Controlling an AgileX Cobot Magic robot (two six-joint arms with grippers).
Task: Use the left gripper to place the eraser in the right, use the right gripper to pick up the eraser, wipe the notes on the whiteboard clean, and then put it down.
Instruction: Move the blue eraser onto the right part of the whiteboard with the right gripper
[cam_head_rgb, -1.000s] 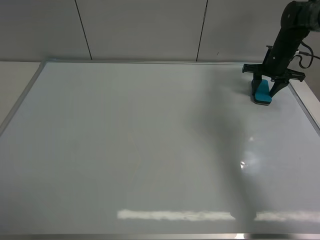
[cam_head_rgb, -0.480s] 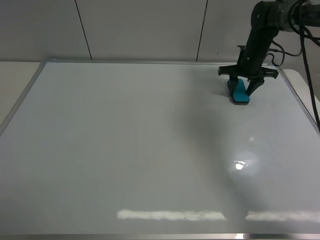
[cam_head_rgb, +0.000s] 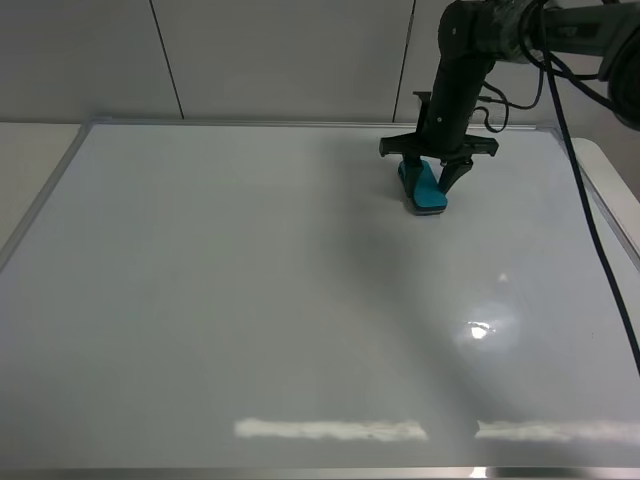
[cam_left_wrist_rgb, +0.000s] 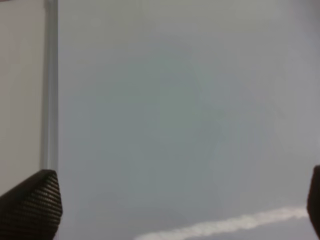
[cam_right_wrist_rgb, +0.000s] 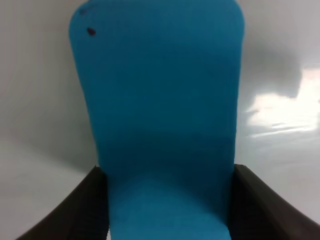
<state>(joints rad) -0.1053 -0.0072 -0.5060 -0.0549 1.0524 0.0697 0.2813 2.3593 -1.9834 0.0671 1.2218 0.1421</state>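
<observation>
The teal-blue eraser (cam_head_rgb: 424, 188) rests on the whiteboard (cam_head_rgb: 250, 300) near its far edge, right of the middle. My right gripper (cam_head_rgb: 430, 183) points down from its black arm and is shut on the eraser. In the right wrist view the eraser (cam_right_wrist_rgb: 160, 100) fills the frame, with a dark finger (cam_right_wrist_rgb: 85, 210) on each side of it and the right gripper (cam_right_wrist_rgb: 167, 200) closed around it. No red notes show on the board. My left gripper (cam_left_wrist_rgb: 172, 210) is out of the high view. In its wrist view it hangs open and empty over bare whiteboard (cam_left_wrist_rgb: 175, 100).
A grey panelled wall (cam_head_rgb: 280, 60) stands behind the board. The board's silver frame (cam_head_rgb: 45, 190) borders a beige table (cam_head_rgb: 25, 150) on the left. Black cables (cam_head_rgb: 585, 200) hang from the right arm over the board's right side. The frame also shows in the left wrist view (cam_left_wrist_rgb: 50, 100).
My right gripper has slid the eraser leftward along the far part of the board, from near the right frame towards the middle. No marks show along its path.
</observation>
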